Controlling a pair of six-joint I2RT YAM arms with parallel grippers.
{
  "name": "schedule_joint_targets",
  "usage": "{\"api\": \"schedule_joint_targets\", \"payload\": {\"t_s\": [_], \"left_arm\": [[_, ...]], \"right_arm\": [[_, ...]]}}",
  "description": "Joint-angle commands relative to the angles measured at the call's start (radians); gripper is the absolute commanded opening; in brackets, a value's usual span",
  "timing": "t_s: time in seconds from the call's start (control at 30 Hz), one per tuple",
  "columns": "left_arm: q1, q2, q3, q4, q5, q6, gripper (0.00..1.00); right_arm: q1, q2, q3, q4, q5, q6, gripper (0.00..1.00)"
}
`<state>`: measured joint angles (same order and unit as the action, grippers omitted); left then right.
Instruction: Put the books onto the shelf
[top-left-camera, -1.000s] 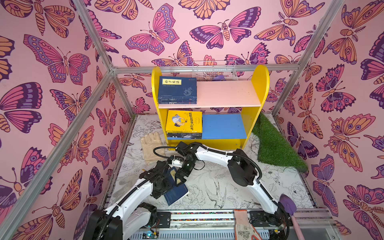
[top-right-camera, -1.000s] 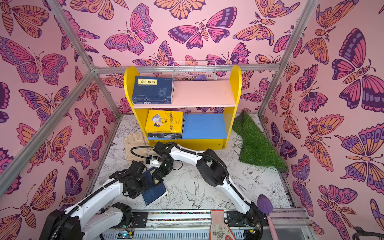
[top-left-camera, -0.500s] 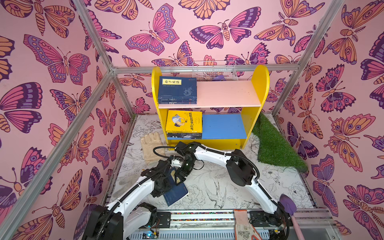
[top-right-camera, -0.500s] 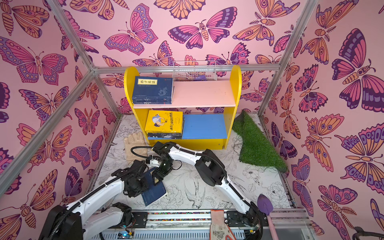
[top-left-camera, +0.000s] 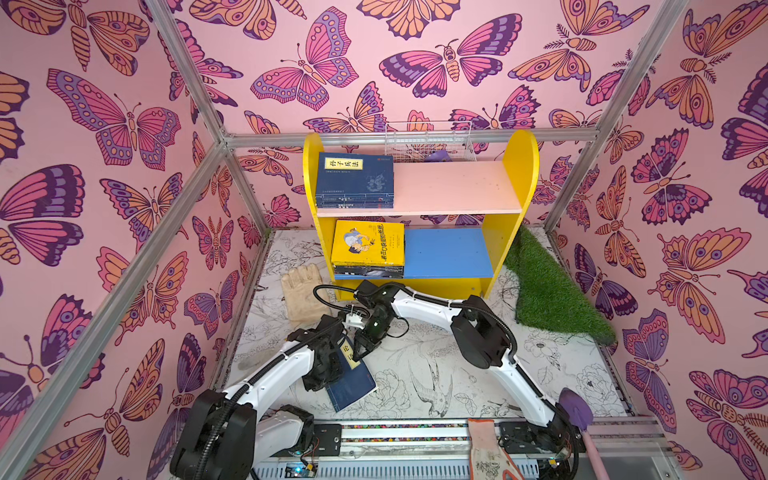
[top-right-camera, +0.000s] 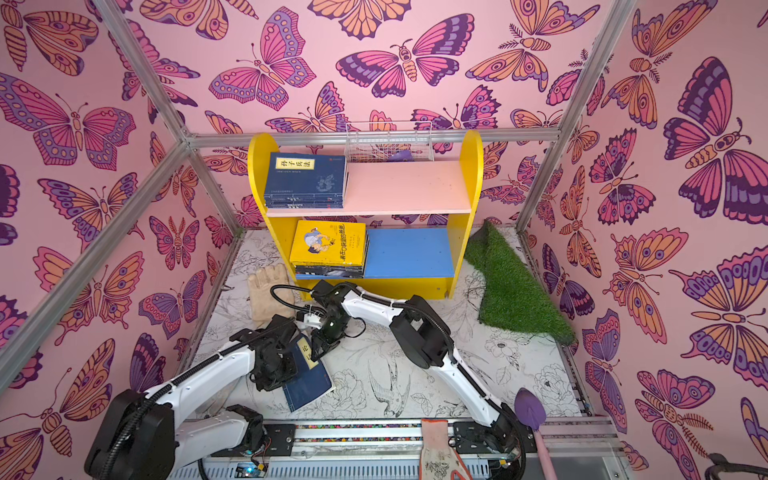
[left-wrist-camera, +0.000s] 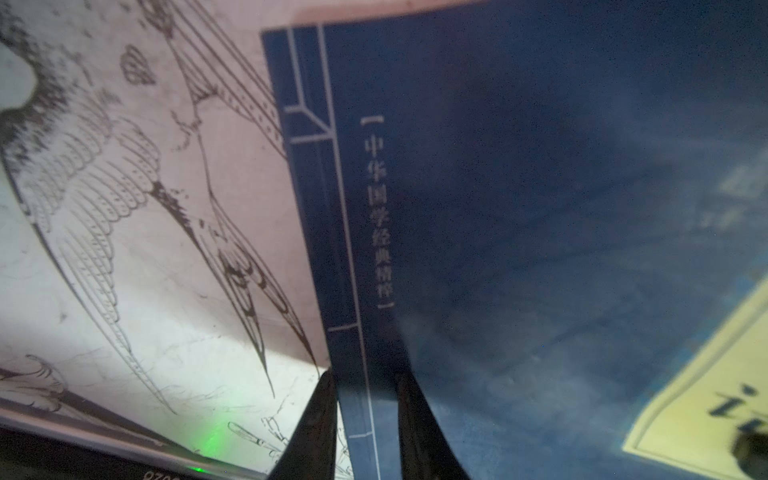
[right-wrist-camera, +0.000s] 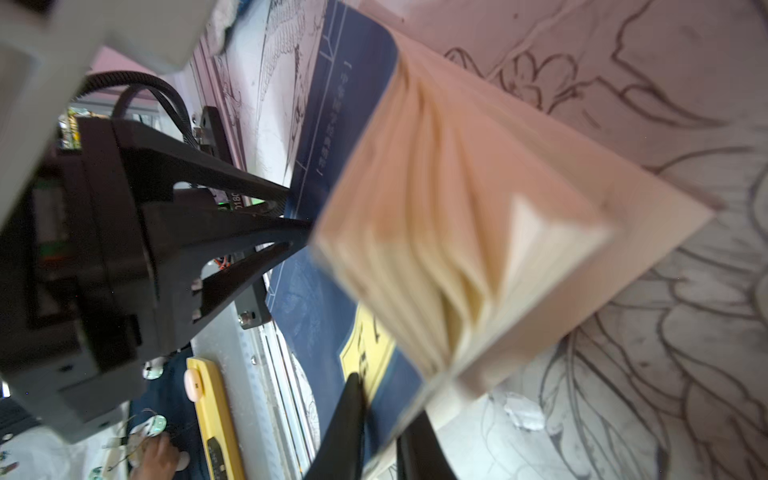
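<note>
1. Observed left tool (left-wrist-camera: 365, 386) clamped on spine edge of navy book (top-left-camera: 353, 382).
2. Observed right tool (right-wrist-camera: 380, 409) pinching its far end.
3. Located book near-left on table (top-left-camera: 436, 365), short of shelf (top-left-camera: 517, 166).

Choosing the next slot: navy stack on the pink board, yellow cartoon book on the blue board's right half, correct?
No: both top views show the yellow cartoon book on the left half of the blue board. The navy stack is on the pink board.

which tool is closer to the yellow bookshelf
Right. The right tool clamps the navy book at the end facing the yellow bookshelf, a little in front of its base; the left tool clamps the same book's side farther from it.
</note>
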<state>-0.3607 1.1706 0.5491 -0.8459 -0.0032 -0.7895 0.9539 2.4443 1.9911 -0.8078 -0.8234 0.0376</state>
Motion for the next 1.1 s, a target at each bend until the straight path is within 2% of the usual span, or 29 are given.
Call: {"api": "schedule_joint_targets", "payload": {"t_s": [0.0, 0.07, 0.1, 0.13, 0.2, 0.27, 0.43, 0.5, 0.57, 0.7, 0.87, 1.07], "left_arm": [[-0.025, -0.001, -0.040, 0.231, 0.171, 0.048, 0.20], [-0.024, -0.041, -0.036, 0.220, 0.165, 0.052, 0.21], [-0.024, -0.063, -0.030, 0.210, 0.158, 0.049, 0.21], [-0.020, -0.094, -0.016, 0.195, 0.147, 0.044, 0.24], [-0.002, -0.171, 0.009, 0.162, 0.139, 0.029, 0.37], [0.028, -0.261, 0.060, 0.126, 0.137, 0.023, 0.47], [0.114, -0.347, 0.249, -0.016, 0.139, 0.124, 0.59], [0.141, -0.326, 0.314, -0.056, 0.188, 0.178, 0.61], [0.158, -0.297, 0.365, -0.066, 0.295, 0.232, 0.62], [0.158, -0.260, 0.425, -0.071, 0.447, 0.303, 0.66], [0.160, -0.265, 0.440, -0.071, 0.514, 0.356, 0.72], [0.159, -0.255, 0.454, -0.058, 0.607, 0.395, 0.72]], "right_arm": [[0.046, -0.037, 0.000, 0.153, -0.111, 0.002, 0.16], [0.042, -0.038, -0.009, 0.164, -0.092, 0.012, 0.03], [0.038, -0.045, -0.021, 0.170, -0.081, 0.014, 0.00], [0.031, -0.062, -0.046, 0.185, -0.066, 0.017, 0.00], [0.005, -0.109, -0.100, 0.209, -0.060, 0.017, 0.00], [-0.044, -0.181, -0.170, 0.212, -0.069, 0.009, 0.00], [-0.172, -0.391, -0.355, 0.135, -0.165, -0.078, 0.00], [-0.207, -0.457, -0.397, 0.056, -0.187, -0.146, 0.00], [-0.232, -0.513, -0.435, -0.005, -0.219, -0.197, 0.00], [-0.254, -0.603, -0.487, -0.050, -0.244, -0.243, 0.00], [-0.254, -0.616, -0.480, -0.089, -0.275, -0.277, 0.00], [-0.254, -0.628, -0.457, -0.089, -0.366, -0.289, 0.00]]}}
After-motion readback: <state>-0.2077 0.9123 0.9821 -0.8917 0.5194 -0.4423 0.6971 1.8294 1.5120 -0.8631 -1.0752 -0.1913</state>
